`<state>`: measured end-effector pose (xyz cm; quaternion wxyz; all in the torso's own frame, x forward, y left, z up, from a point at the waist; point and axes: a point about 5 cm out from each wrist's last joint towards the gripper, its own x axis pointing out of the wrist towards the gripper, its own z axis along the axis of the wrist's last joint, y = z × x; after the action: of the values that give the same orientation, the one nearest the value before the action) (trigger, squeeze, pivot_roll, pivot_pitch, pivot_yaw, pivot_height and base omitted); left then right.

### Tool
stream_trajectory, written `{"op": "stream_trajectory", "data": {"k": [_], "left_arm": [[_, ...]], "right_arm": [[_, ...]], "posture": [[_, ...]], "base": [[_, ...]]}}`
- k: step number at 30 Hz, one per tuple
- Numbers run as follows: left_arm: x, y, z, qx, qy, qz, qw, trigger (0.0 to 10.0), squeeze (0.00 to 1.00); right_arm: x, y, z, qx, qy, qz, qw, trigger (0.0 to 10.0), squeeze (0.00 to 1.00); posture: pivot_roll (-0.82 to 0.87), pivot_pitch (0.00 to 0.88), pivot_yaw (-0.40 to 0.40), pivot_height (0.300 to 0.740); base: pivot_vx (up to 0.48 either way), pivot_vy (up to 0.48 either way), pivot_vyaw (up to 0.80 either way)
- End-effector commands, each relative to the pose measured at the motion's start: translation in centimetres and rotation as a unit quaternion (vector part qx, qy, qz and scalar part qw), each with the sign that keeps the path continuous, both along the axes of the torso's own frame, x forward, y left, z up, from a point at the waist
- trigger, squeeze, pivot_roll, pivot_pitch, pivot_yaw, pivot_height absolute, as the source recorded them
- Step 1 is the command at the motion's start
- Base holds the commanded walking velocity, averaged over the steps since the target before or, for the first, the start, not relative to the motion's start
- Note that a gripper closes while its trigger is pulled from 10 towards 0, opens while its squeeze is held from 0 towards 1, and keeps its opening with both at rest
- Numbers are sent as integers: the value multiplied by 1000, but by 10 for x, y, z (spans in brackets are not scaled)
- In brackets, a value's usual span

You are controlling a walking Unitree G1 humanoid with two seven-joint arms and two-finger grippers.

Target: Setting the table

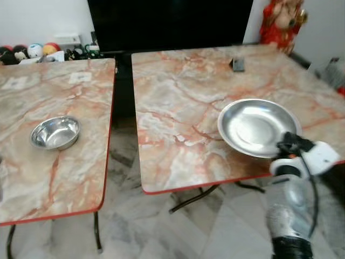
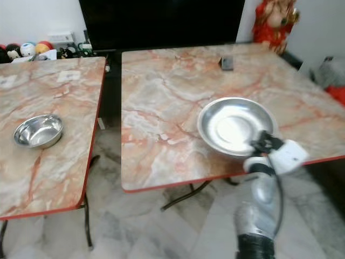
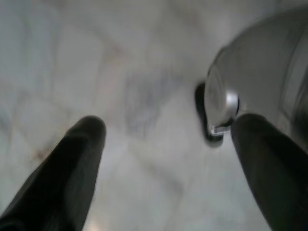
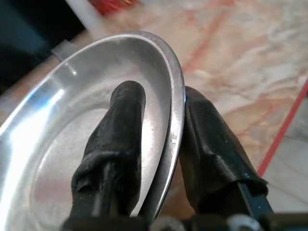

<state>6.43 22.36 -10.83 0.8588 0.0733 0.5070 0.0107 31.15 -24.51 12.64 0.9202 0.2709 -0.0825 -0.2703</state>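
Note:
A wide, shallow steel plate (image 1: pixel 253 125) hovers at the near right part of the right marble table (image 1: pixel 183 97). My right gripper (image 1: pixel 287 142) is shut on the plate's near rim. In the right wrist view one finger (image 4: pixel 118 139) lies inside the plate (image 4: pixel 57 144) and the other finger (image 4: pixel 207 144) presses under the rim. A small steel bowl (image 1: pixel 55 133) sits on the left marble table (image 1: pixel 54 91). My left gripper (image 3: pixel 163 144) hangs open over the tiled floor, with nothing between its fingers.
A floor gap (image 1: pixel 123 162) separates the two red-edged tables. A small dark object (image 1: pixel 238 65) lies at the right table's far side. A red figurine (image 1: pixel 281 21) stands behind it, a black screen (image 1: pixel 167 21) at the back, and toys (image 1: pixel 32 51) at the far left.

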Motion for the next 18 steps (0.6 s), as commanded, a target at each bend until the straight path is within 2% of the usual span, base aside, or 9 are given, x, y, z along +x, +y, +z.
{"op": "stream_trajectory", "data": {"k": [1,6,12,18], "left_arm": [[-19,5,-2,3,29,9,1000,10000,0],[-19,6,-2,5,29,9,1000,10000,0],[-18,7,-2,15,28,1,1000,10000,0],[-18,6,-2,14,29,1,999,10000,0]], "right_arm": [[7,11,13,-9,-25,9,1000,10000,0],[5,4,11,-7,-17,-13,1000,10000,0],[5,5,9,-9,-13,-14,1000,10000,0],[4,5,8,-8,-10,-19,1000,10000,0]], "posture": [[-23,92,2,740],[-21,94,2,740],[-21,95,2,740],[-21,95,1,740]], "base": [[0,0,0],[0,0,0],[0,0,0],[0,-448,0]]}}
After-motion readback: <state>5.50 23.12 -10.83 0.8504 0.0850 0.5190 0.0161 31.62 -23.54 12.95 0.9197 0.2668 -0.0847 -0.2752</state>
